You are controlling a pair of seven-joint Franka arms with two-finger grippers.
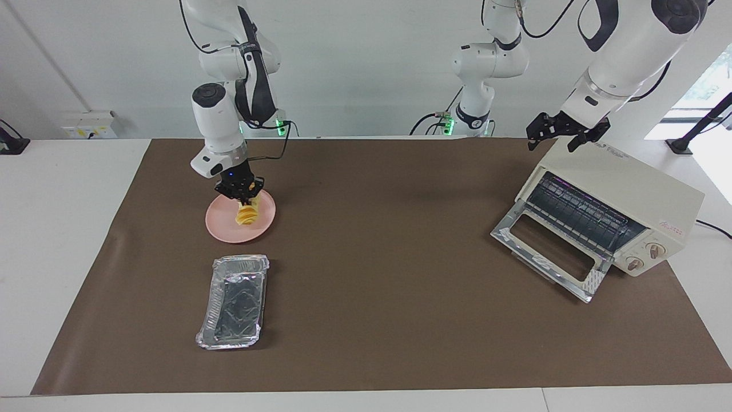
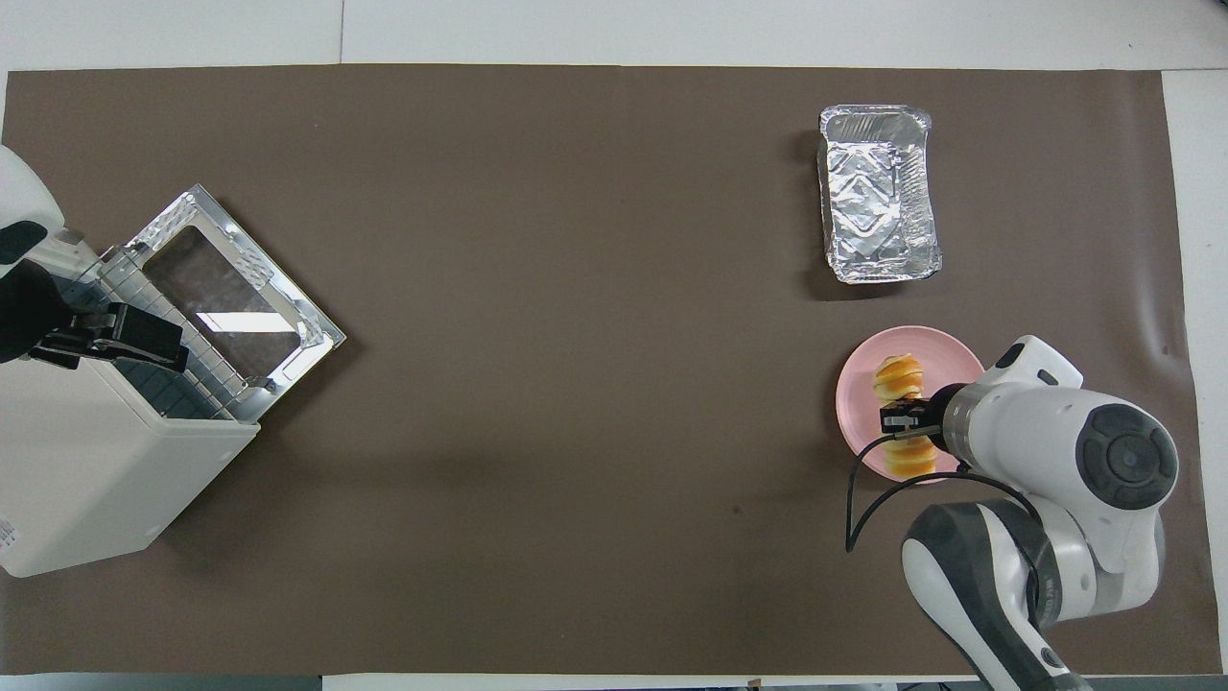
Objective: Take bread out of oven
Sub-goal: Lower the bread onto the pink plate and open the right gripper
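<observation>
Overhead view: bread (image 2: 903, 415) is lying on the pink plate (image 2: 857, 389) at the right arm's end of the tabletop (image 2: 576, 384), long axis running nearer-to-farther from me, one end pointing at the foil tray (image 2: 877, 195), the other back toward my bases. My right end effector (image 2: 904, 419) is sitting over the loaf's middle, fingers clamped across it; in the facing view the bread (image 1: 248, 214) is hanging tilted under that end effector (image 1: 245, 198), lower end at or just above the plate (image 1: 220, 228). Oven (image 1: 612, 206) is standing at the left arm's end, door (image 1: 548, 252) dropped open, wire rack (image 1: 577, 217) showing, two knobs (image 1: 645, 256). My left end effector (image 1: 559, 133) is hanging over the oven's top; its fingers are apart. Foil tray is lying farther from me than the plate. Brown mat (image 1: 372, 274) is covering a white tabletop; white wall, wall socket (image 1: 88, 126). Small red mark on the oven front (image 1: 675, 230), writing on its top, neither readable.
</observation>
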